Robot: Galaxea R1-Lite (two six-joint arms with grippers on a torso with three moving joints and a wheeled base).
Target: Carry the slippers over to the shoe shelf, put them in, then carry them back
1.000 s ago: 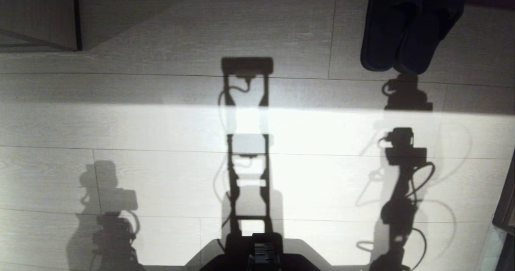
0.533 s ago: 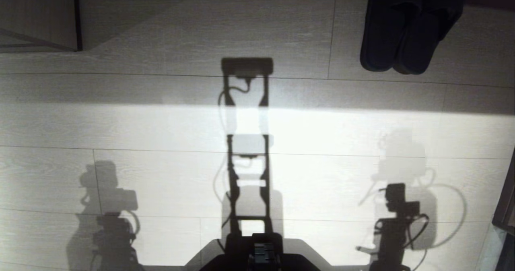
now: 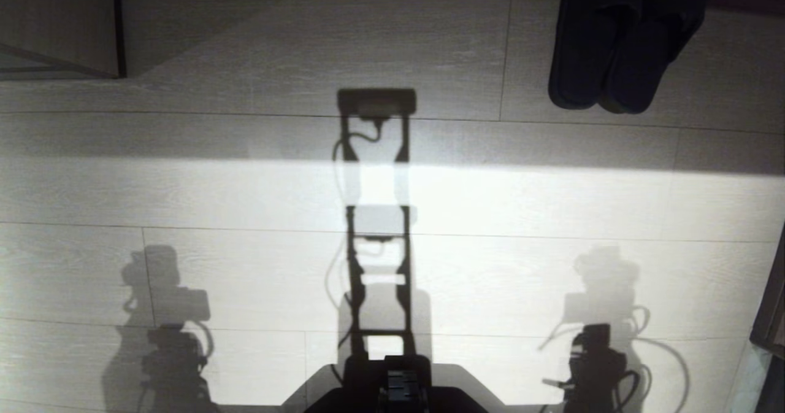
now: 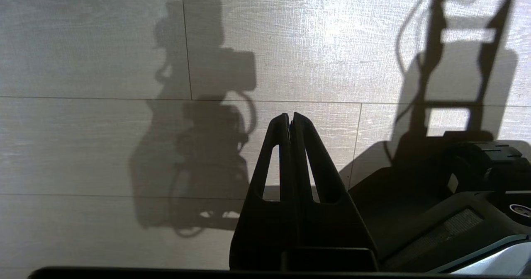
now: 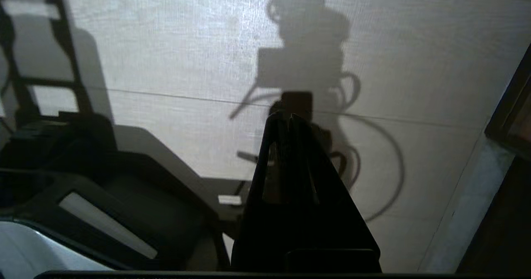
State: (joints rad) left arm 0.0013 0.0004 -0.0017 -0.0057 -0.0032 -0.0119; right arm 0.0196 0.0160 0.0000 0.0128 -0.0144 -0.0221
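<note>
Where the right arm reached well up the floor toward the slippers a second ago, it is now drawn back to the lower right edge of the head view, and its shadow has shrunk back with it; the slippers, the left side and the camera's framing are unchanged.

Slippers (image 3: 619,51): two, dark, side by side and touching, rounded ends toward the robot, lying on the floor at the upper right of the head view, partly cut by the top edge and partly in shade. Nothing holds them; they lie well apart from both arms.

Right gripper (image 5: 287,117): one, fingers pressed together, empty, hanging over bare floor beside the robot's base. In the head view only the arm's dark silhouette (image 3: 592,364) shows, low on the right.

Left gripper (image 4: 289,116): one, fingers pressed together, empty, parked over the floor beside the base.

Robot base (image 3: 398,385): one, dark, at the bottom middle of the head view.

Shadows: three large ones on the floor, one for each arm and one ladder-like shape from the torso in the centre.

Floor (image 3: 245,192): pale wood-grain planks with thin seams, a bright band of light across the middle, dimmer above it.

Furniture: one grey-brown panel corner (image 3: 58,26) at the upper left; one dark frame edge (image 3: 774,302) at the lower right; a dark strip runs along the top edge.
</note>
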